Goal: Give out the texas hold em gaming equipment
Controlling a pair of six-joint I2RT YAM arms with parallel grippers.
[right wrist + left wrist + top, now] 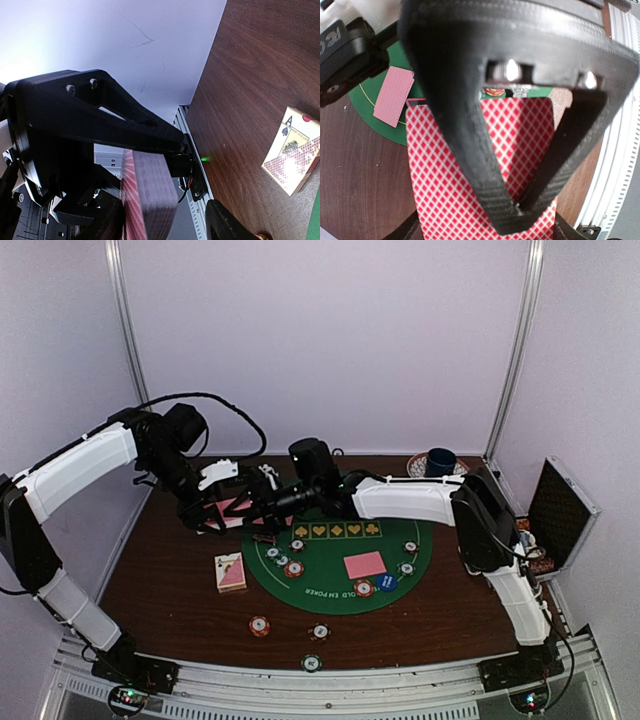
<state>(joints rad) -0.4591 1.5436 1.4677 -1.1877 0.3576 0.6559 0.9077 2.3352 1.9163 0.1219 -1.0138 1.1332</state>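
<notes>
While my left gripper [215, 512] clamps the pink-backed deck [445, 190] above the table's far left, my right gripper [196, 179] spreads its fingers around the deck's edge. Cards [365, 564] and chips [294, 568] sit on the green mat [330, 580]. I judge most dealing remains.

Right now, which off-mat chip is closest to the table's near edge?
The green chip, sitting right at that edge; the orange-red chip and the dark chip lie farther in.
</notes>
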